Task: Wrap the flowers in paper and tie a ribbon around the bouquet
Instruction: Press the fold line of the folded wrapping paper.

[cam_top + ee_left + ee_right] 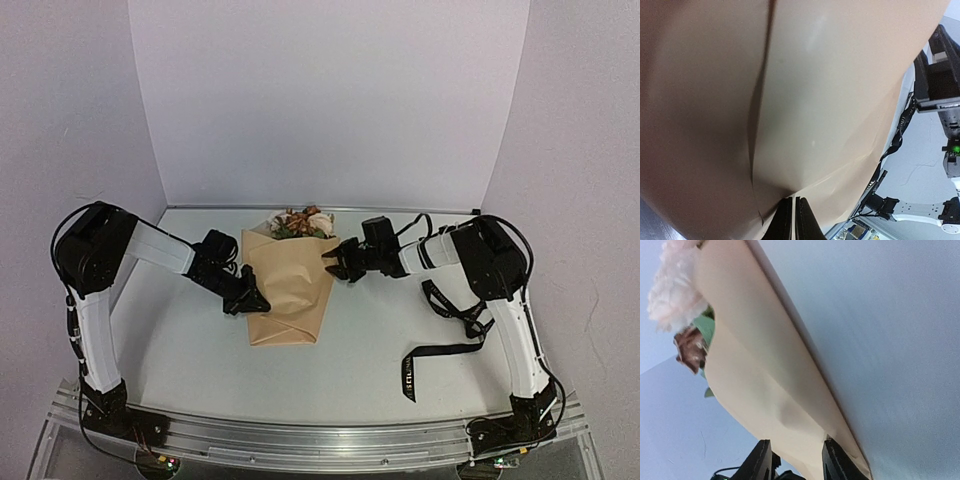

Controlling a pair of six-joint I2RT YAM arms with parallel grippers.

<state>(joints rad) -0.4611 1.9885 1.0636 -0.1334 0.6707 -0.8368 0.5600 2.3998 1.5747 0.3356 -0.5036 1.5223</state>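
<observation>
Holding the folded paper (290, 285) from the left side on the table (200, 370).
The paper lies toward the table's far edge, centred. The left gripper (250, 298) is pinched together on its left edge; the right gripper (333, 262) is at its right edge, jaws partly apart. The ribbon (440, 350) trails loose near the right edge. The flowers (300, 222) poke out at the paper's far end.

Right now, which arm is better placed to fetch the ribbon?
Right. The ribbon lies loose on that side, close by, while the left gripper is shut on the paper, pinning the wrap.
</observation>
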